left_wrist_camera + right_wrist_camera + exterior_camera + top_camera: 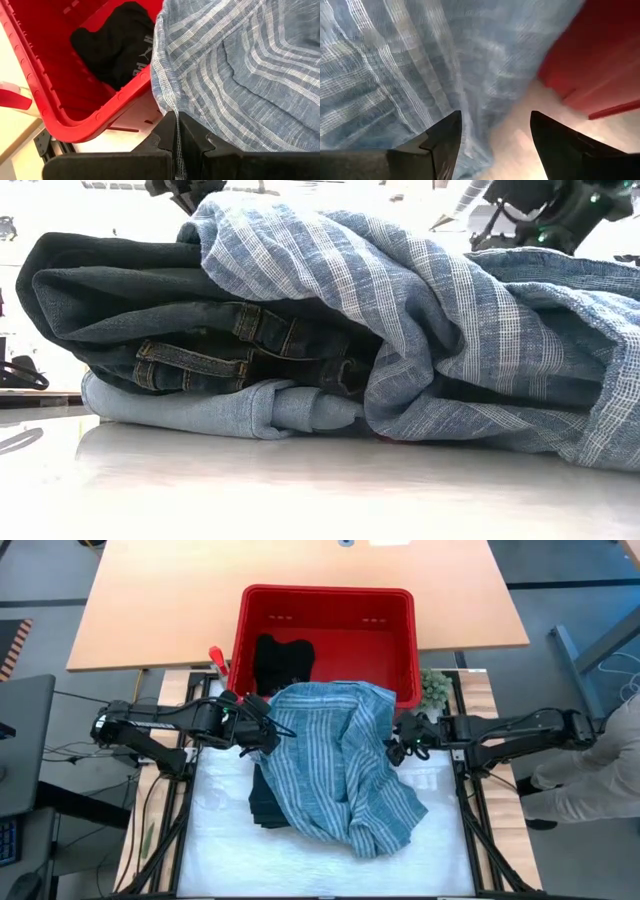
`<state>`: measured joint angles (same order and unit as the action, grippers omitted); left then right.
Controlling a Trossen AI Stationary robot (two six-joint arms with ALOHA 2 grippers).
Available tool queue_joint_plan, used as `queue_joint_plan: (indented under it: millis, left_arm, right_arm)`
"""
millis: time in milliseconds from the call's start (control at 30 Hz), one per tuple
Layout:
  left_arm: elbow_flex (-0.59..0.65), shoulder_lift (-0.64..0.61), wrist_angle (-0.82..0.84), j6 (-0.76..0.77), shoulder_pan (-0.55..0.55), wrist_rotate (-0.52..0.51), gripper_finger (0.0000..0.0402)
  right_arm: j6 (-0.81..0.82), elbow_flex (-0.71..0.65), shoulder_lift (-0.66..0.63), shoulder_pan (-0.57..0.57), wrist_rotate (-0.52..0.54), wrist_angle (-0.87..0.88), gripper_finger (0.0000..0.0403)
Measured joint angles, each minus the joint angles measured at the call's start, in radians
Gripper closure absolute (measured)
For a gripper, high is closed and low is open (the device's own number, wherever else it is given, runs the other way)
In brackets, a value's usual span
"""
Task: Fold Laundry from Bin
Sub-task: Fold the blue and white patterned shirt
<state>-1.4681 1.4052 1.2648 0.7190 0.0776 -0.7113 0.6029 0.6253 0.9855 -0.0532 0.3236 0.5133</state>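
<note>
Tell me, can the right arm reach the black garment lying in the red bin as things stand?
Probably not directly. The black garment lies in the bin's far left part, and the striped garment drapes over the near rim, between it and the open right gripper.

Overhead and low views share striped garment point(345, 765)

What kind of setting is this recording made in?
Probably a robotics lab or test workspace, not a home: a wooden desk behind the rig, loose cables beside the arms, and a red bin of laundry staged on a white-covered table.
</note>
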Motion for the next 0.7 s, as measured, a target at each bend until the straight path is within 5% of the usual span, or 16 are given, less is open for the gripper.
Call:
queue_joint_plan:
  millis: [200, 400, 533, 700]
  left_arm:
    - [0.000, 0.000, 0.000, 0.009, 0.000, 0.000, 0.0401]
    - [0.000, 0.000, 0.000, 0.010, 0.000, -0.001, 0.0401]
    - [0.000, -0.002, 0.023, 0.001, 0.000, 0.001, 0.0401]
    - [0.000, -0.019, 0.082, 0.002, 0.000, 0.028, 0.0401]
  right_arm:
    - [-0.001, -0.071, 0.048, -0.001, -0.007, -0.113, 0.0171]
    - [-0.045, -0.039, 0.060, -0.001, -0.054, -0.070, 0.0368]
    - [-0.065, 0.129, 0.035, -0.001, -0.091, 0.193, 0.0380]
    - [-0.145, 0.493, 0.085, 0.036, -0.095, 0.616, 0.0382]
